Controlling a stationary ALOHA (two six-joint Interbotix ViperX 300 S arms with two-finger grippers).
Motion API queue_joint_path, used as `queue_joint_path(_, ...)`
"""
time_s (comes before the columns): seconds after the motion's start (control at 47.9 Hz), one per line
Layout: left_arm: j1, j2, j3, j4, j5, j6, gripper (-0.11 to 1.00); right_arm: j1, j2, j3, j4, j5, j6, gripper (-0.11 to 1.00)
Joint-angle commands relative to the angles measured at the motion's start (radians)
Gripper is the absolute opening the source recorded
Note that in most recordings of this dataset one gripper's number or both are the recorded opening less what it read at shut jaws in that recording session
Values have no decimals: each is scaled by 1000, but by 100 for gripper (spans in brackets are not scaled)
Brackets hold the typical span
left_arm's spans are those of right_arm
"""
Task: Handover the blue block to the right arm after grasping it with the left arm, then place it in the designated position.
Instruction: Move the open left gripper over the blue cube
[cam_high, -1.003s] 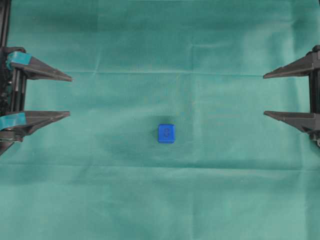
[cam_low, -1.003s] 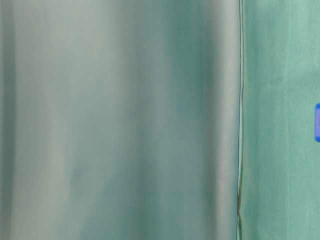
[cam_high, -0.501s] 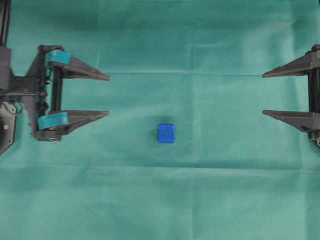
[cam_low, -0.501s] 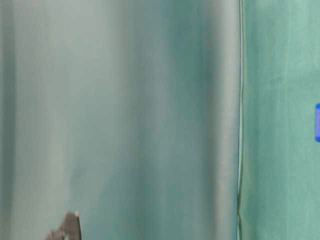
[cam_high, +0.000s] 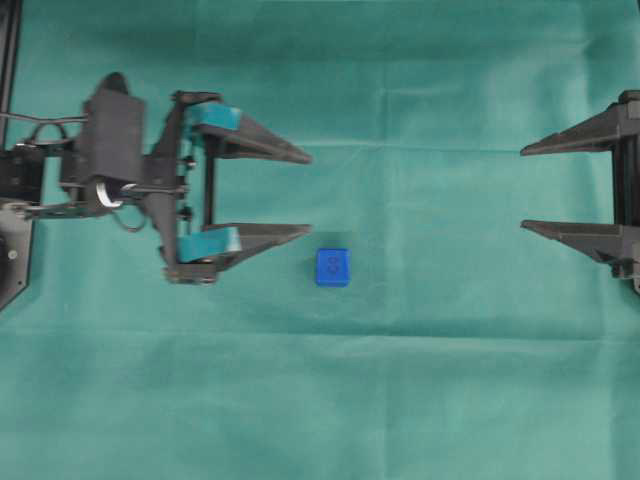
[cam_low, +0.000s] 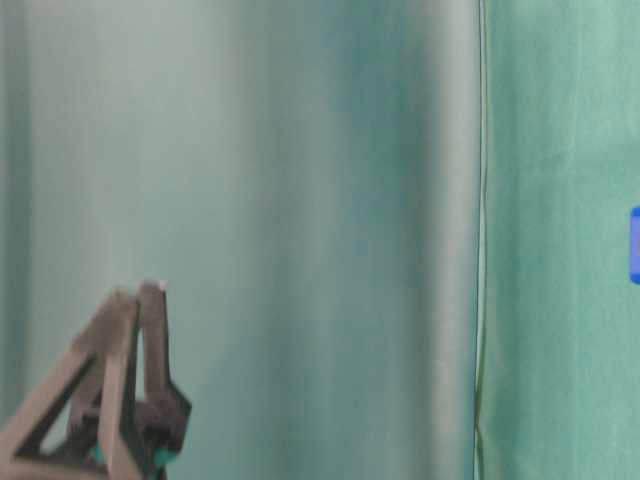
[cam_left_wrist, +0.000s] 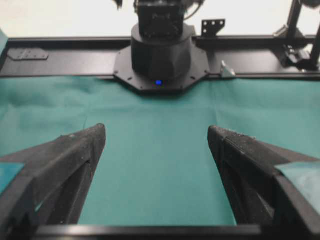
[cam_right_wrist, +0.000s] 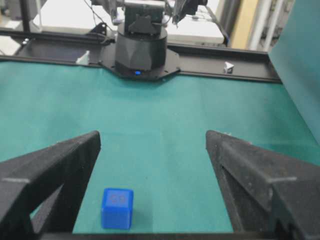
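A green cloth (cam_high: 400, 380) covers the whole work surface and is the largest thing in view; it carries faint fold creases running across it. There are no containers on it. At the far edge, the wrist views show a black frame rail (cam_right_wrist: 225, 55) and, bolted to it, the round black arm base (cam_left_wrist: 161, 52) opposite each camera, each with a small blue light.

The left arm (cam_high: 110, 160) reaches in from the left of the overhead view, with exposed cables looping beside its black body. Its gripper (cam_high: 308, 194) points toward the middle of the cloth with its teal-wrapped fingers (cam_high: 245, 240) spread wide and nothing between them; its own camera sees only bare cloth in the gap. In the table-level view the same gripper (cam_low: 140, 295) shows blurred at the lower left, in front of a smooth, out-of-focus teal surface.

The right arm shows only its gripper (cam_high: 524, 188) at the right edge of the overhead view, all-black fingers wide apart, holding nothing, well apart from the middle.

The blue block (cam_high: 333, 267) sits on the cloth near the centre, free of both grippers. It lies just beyond and slightly below the tip of the left gripper's lower finger, not touching it and not lined up with the gap. From the right wrist camera the block (cam_right_wrist: 117, 208) appears low and left, near the left finger. A faint embossed mark faces up. Nothing lies between the block and either gripper.
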Motion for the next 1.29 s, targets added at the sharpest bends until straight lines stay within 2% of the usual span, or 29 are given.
queue_joint_path(0.0,0,20,-57,2,6,3,99,-2,5,-28,-2,-11,-2,93)
queue_joint_path(0.209,0,61,-107,2,60,3,99,-3,6,-28,-2,-11,-2,93)
queue_joint_path(0.522,0,66,-127,2,132,-8,99,-3,8,-29,-2,-8,-2,93)
queue_joint_path(0.773,-5,91,-216,2,387,-8,99,-3,6,-29,-2,-8,-2,93)
queue_joint_path(1.128,-5,179,-405,2,819,-11,99,-3,6,-29,-2,-5,0,93)
queue_joint_path(1.274,-5,215,-474,2,950,-15,99,-2,6,-29,-2,-5,0,93)
